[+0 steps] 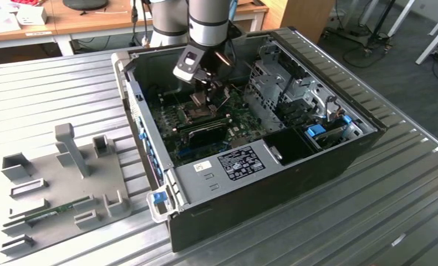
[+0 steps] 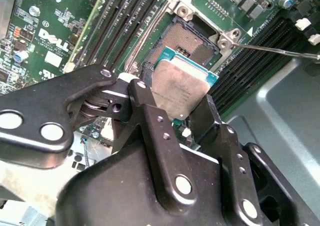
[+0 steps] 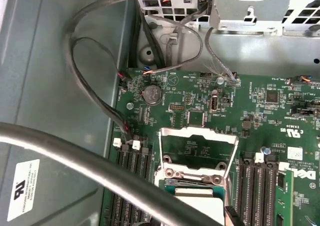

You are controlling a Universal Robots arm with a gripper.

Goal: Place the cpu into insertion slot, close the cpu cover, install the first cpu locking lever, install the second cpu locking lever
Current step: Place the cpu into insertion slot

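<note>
Currently my hand (image 2: 172, 100) clamps the cpu (image 2: 182, 81) near the slot (image 2: 192, 41); any tilt or offset at seating could damage it.

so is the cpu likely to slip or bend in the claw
The cpu looks like a thin rigid plate, so it probably won't flex in the claw, which pinches its edges. Those narrow edges and smooth metal top suggest it could slip or tilt. Small and flat, it is likely light, yet probably fragile if dropped onto the insertion slot close by.
</note>
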